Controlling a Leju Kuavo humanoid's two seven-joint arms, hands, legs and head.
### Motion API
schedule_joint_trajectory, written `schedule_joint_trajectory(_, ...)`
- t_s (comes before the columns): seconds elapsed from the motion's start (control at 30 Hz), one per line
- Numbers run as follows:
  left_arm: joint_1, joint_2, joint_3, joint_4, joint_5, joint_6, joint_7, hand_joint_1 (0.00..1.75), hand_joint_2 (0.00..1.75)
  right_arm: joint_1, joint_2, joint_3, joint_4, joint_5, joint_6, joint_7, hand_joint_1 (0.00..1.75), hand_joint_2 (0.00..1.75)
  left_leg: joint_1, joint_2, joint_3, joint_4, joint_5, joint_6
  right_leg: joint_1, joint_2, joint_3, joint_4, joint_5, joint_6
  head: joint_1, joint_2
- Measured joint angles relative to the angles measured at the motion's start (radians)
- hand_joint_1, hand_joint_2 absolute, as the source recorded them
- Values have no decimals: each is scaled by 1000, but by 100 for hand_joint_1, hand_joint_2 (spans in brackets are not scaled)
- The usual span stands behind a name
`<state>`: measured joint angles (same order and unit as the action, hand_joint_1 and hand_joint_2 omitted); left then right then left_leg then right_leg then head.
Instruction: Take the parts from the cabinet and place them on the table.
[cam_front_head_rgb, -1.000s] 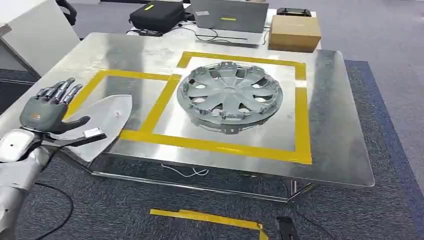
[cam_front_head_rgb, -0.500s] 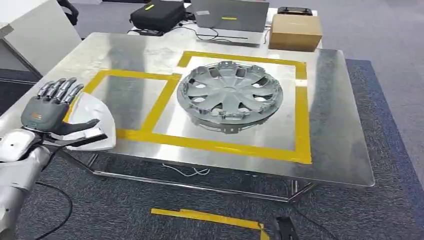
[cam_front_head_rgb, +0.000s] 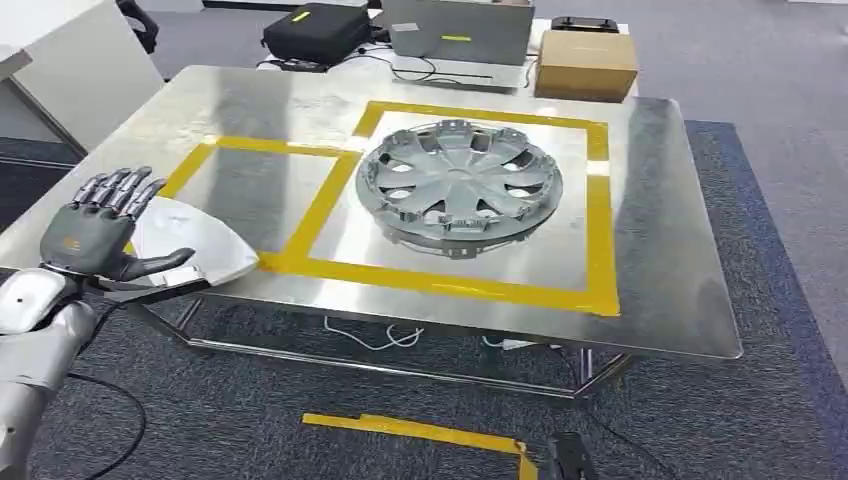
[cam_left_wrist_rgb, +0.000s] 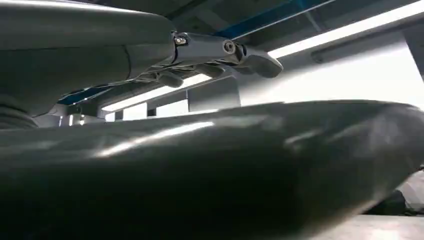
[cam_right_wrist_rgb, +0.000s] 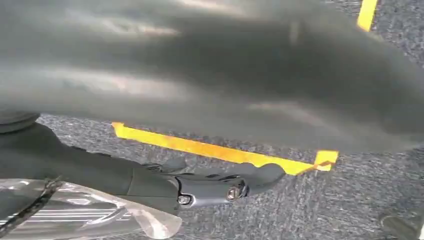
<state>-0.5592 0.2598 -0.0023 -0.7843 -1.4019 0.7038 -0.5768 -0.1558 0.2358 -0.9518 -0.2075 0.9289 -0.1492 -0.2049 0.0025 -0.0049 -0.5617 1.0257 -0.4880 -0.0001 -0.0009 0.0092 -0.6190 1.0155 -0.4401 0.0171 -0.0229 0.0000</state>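
Note:
My left hand hangs by the near left corner of the metal table and holds a flat silver fan-shaped part against its palm, thumb across it and fingers pointing up. The part's wide end overlaps the table edge beside the left yellow-taped square. In the left wrist view the thumb is a dark blur. A grey hubcap lies in the right taped square. My right hand hangs over the carpet with its thumb out and nothing in its grasp.
A cardboard box, a laptop and a black bag sit beyond the far edge. A white panel stands at the far left. Yellow tape marks the carpet in front, and cables hang under the table.
My left hand has barely moved, and the silver part has swung in it: drawn back off the table, then out over the near edge again. The view has shifted a little.

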Motion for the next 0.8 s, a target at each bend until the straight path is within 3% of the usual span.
schedule_joint_trajectory(0.03,0,-1,0,-1,2,0,-3,0,0,1,0,0,0,2,0,0,0,0,3,2,-5,-9,10,12,1,1,-5,1,4,7,-2,0)
schedule_joint_trajectory(0.07,-1,-1,1,-2,6,0,-6,0,0,0,0,0,0,3,0,0,0,0,6,6,-10,-12,20,21,-2,0,-18,15,-23,10,0,0)
schedule_joint_trajectory(0.1,-1,-2,2,-8,10,0,-9,0,0,0,0,0,0,6,0,1,0,0,6,7,-20,-13,28,30,-2,-2,-40,64,-78,13,2,0)
schedule_joint_trajectory(0.17,2,-2,3,-13,11,0,-15,0,0,-1,0,0,0,9,0,2,0,0,4,8,-42,-12,43,34,-2,-2,-89,221,-174,17,1,0)
schedule_joint_trajectory(0.2,4,-3,4,-16,12,0,-17,0,0,-1,0,0,0,10,0,2,0,0,3,9,-53,-11,51,34,-2,-2,-107,286,-203,18,1,0)
schedule_joint_trajectory(0.23,9,-4,6,-18,14,0,-20,0,0,-1,0,0,0,11,0,3,0,0,1,9,-64,-11,59,33,-2,-2,-108,315,-206,18,2,0)
schedule_joint_trajectory(0.27,15,-6,11,-23,15,0,-23,0,0,-1,-1,0,0,12,0,5,0,0,1,10,-74,-11,67,31,-2,-2,-86,299,-186,16,1,0)
schedule_joint_trajectory(0.3,21,-8,17,-29,16,0,-28,0,0,-1,-2,0,0,14,0,5,0,0,1,10,-84,-10,75,30,-1,-2,-44,244,-151,13,1,0)
schedule_joint_trajectory(0.33,26,-11,23,-39,20,0,-34,0,0,-3,-2,0,0,16,1,6,0,0,1,10,-94,-10,83,27,-1,-2,19,152,-113,10,2,0)
schedule_joint_trajectory(0.37,30,-15,32,-54,22,0,-42,0,0,-5,-3,0,0,18,3,8,0,0,1,10,-101,-8,91,23,-1,-2,85,56,-100,5,2,0)
schedule_joint_trajectory(0.4,35,-18,40,-67,25,0,-47,0,0,-9,-3,1,0,20,4,11,0,0,-3,9,-106,-7,96,17,2,-2,131,-12,-120,4,2,0)
schedule_joint_trajectory(0.43,38,-20,50,-79,29,1,-52,0,0,-12,-3,1,0,22,4,16,0,0,-4,10,-108,-6,106,13,2,-1,141,-28,-118,2,-2,0)
schedule_joint_trajectory(0.5,50,-28,62,-100,26,1,-61,0,0,-12,-4,2,0,29,6,24,0,0,-1,10,-108,-13,125,3,5,0,130,-23,-107,-3,3,0)
schedule_joint_trajectory(0.53,60,-31,69,-112,26,1,-67,0,0,-10,-5,2,0,30,7,25,0,0,-3,9,-109,-18,135,-5,4,-1,112,-27,-95,-13,2,0)
schedule_joint_trajectory(0.57,69,-32,73,-119,26,2,-69,0,0,-10,-6,2,0,33,8,27,0,0,2,8,-118,-12,120,-9,-4,-5,115,-33,-80,-24,4,0)
schedule_joint_trajectory(0.6,77,-32,79,-126,26,2,-71,0,0,-12,-6,2,0,36,9,33,0,0,2,7,-134,22,62,-14,-2,-5,102,-33,-69,-35,-2,0)
schedule_joint_trajectory(0.67,94,-36,90,-140,27,2,-76,0,0,-11,-7,2,0,39,10,36,0,0,6,7,-167,173,-57,-23,1,-7,74,-32,-44,-41,-4,0)
schedule_joint_trajectory(0.7,104,-38,94,-145,29,2,-79,0,0,-10,-8,2,0,40,12,37,0,0,7,7,-180,245,-90,-26,2,-7,61,-31,-35,-41,-5,0)
schedule_joint_trajectory(0.73,119,-40,98,-151,31,2,-84,0,0,-9,-8,2,0,42,14,37,0,0,7,7,-181,296,-99,-27,3,-7,45,-29,-24,-40,-5,0)
schedule_joint_trajectory(0.77,133,-42,103,-158,33,2,-89,0,0,-8,-9,2,0,45,15,39,0,0,8,7,-164,300,-82,-27,3,-7,29,-27,-14,-39,-5,0)
schedule_joint_trajectory(0.8,143,-43,105,-165,37,2,-93,0,0,-7,-9,2,0,45,15,40,0,0,8,7,-127,262,-49,-27,3,-6,12,-24,-3,-36,-5,0)
